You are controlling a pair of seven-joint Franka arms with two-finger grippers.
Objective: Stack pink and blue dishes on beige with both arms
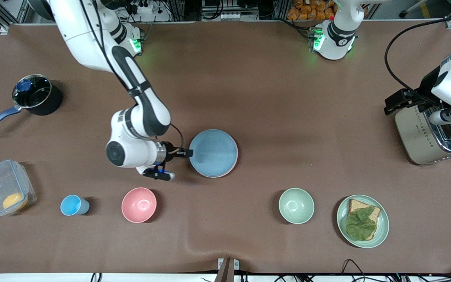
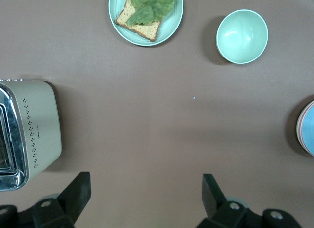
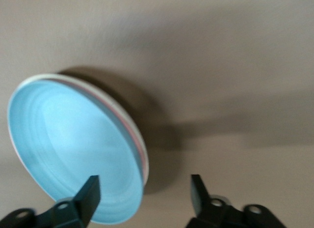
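Brown matte tabletop (image 1: 288, 98), metal framing along the arms' end. Plates: one pastel blue flat plate (image 1: 213, 152) topping a stack mid-table, a pink plate's rim (image 1: 235, 162) peeking beneath it, a pale beige edge (image 3: 128, 124) under that. Two bowls, a pink (image 1: 139, 204) and a pale green (image 1: 296, 205), sit nearer the camera. Right gripper (image 3: 144, 198) sits at the stack's rim, fingers spread, holding nothing. Left gripper (image 2: 146, 192) hangs wide open and empty beside the silver toaster (image 1: 429, 137), waiting. Broad bare cloth between stack and toaster.
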